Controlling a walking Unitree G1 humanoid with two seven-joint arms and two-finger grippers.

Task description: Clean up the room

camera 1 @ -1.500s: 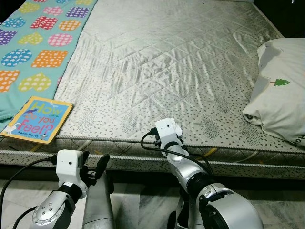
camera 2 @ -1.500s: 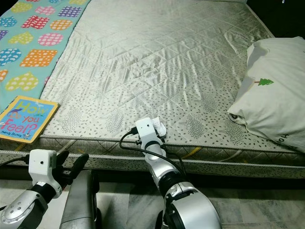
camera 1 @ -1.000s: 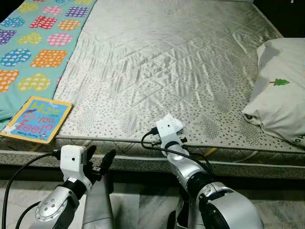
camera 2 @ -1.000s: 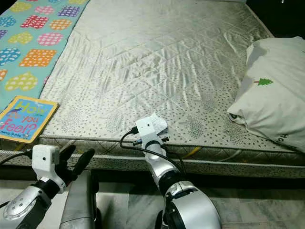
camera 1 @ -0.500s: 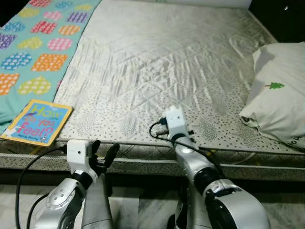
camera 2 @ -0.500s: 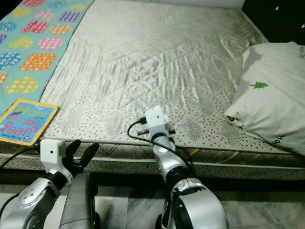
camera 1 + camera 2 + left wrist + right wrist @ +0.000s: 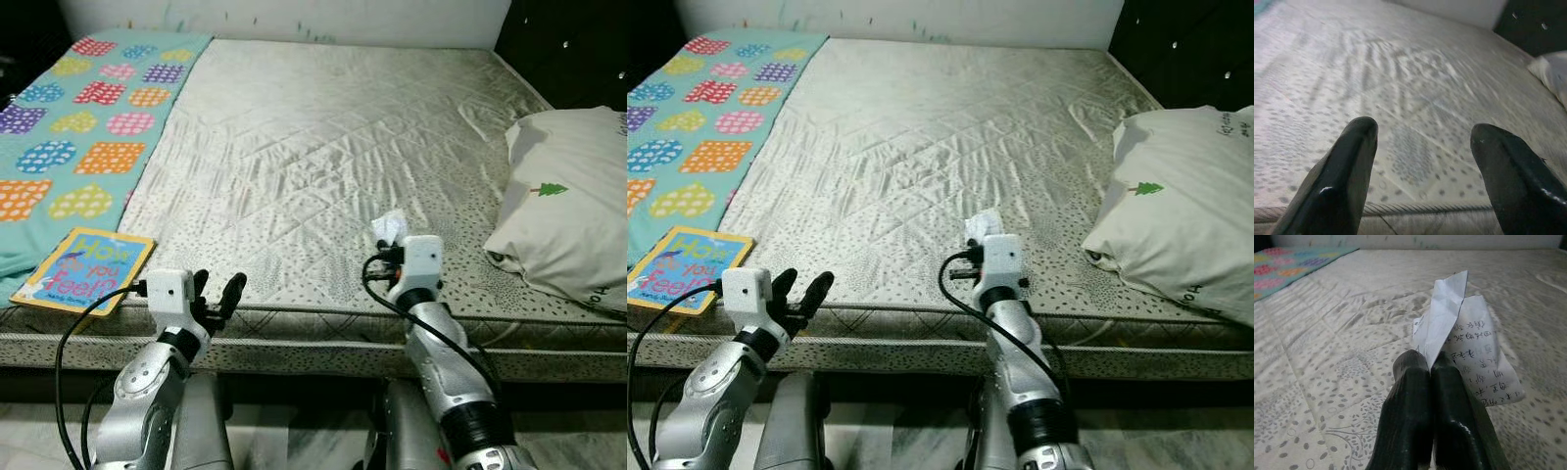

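My right gripper [image 7: 1429,363] is shut on a crumpled white paper with handwriting [image 7: 1459,333], held just above the mattress's near edge; the paper [image 7: 389,226] sticks up past the wrist's white camera block. My left gripper [image 7: 1422,142] stands open with nothing between its fingers [image 7: 232,290], low at the front edge of the mattress [image 7: 323,147]. A picture book with a yellow and blue cover [image 7: 83,270] lies flat on the mattress's front left corner, a little to the left of the left gripper.
A teal blanket with coloured hearts [image 7: 69,137] covers the bed's left side. A white pillow with a small green tree print [image 7: 568,206] lies at the right edge. A dark headboard [image 7: 568,49] stands at the far right. Marble floor shows below the bed.
The camera has tilted up, showing more of the bed. My right gripper has risen and moved right with the paper. The left gripper has lifted toward the mattress edge.
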